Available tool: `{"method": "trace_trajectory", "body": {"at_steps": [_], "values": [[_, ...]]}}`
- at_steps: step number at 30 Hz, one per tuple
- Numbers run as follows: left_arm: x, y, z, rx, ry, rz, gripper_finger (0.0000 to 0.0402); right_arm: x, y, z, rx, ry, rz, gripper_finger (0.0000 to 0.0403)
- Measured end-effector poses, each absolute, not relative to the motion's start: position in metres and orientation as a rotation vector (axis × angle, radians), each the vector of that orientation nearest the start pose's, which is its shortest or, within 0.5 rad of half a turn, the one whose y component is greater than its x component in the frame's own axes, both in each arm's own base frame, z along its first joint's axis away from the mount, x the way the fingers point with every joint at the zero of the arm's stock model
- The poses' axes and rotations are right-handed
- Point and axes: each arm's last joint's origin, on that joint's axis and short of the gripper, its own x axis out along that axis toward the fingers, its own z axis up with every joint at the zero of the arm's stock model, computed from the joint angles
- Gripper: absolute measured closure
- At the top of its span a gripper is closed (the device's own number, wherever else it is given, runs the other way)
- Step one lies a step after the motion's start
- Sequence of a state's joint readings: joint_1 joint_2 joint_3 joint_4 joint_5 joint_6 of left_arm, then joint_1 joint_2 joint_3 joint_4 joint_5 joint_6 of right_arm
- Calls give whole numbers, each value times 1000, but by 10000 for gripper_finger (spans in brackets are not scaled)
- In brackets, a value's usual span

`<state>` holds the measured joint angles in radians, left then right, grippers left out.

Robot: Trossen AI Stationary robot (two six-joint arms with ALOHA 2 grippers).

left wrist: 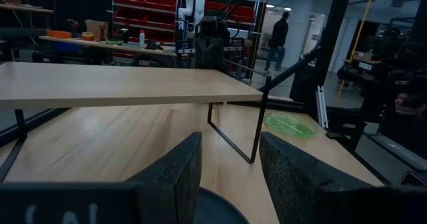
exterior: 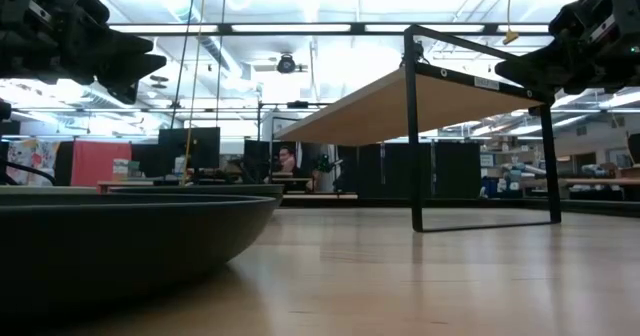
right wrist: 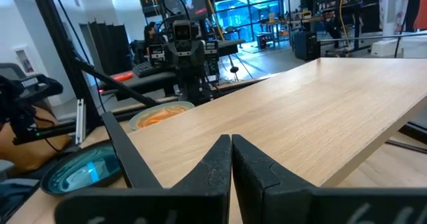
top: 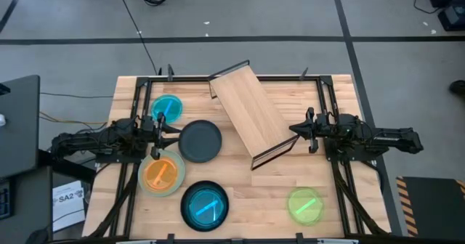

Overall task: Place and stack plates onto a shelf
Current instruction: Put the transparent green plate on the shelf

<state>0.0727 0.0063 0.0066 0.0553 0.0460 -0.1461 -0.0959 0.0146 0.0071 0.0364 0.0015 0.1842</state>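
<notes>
High view: shelf (top: 251, 115) lying diagonal at table centre, board bare, nothing stacked on it yet. Seven plates on the tabletop: teal plate (top: 168, 108) far left, dark grey plate (top: 200, 141) just right of left gripper (top: 158, 131), orange plate (top: 162, 173) on a pale green one near left, teal plate (top: 205, 205) on a black one near centre, bright green plate (top: 306, 205) near right. Right gripper (top: 306, 130) at shelf's right end.

Low view: shelf raised on wire frame, underside visible; dark plate rim close at left.

Left wrist view: fingers moderately apart, empty, dark plate just below.

Right wrist view: fingers pressed together, holding nothing, above shelf board.

All stacking judged still to do.
</notes>
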Motion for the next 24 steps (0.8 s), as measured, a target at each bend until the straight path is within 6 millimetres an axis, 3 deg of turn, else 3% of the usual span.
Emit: {"method": "trace_trajectory", "body": {"at_steps": [8,13,24], "values": [[97,6,171,-143,-58,23,244,98,-9,168,197,-38,-95,384],[97,6,171,-143,-57,22,244,98,-10,168,320,-48,-111,374],[97,6,171,-143,-57,22,244,98,-10,168,419,-56,-117,257]]}}
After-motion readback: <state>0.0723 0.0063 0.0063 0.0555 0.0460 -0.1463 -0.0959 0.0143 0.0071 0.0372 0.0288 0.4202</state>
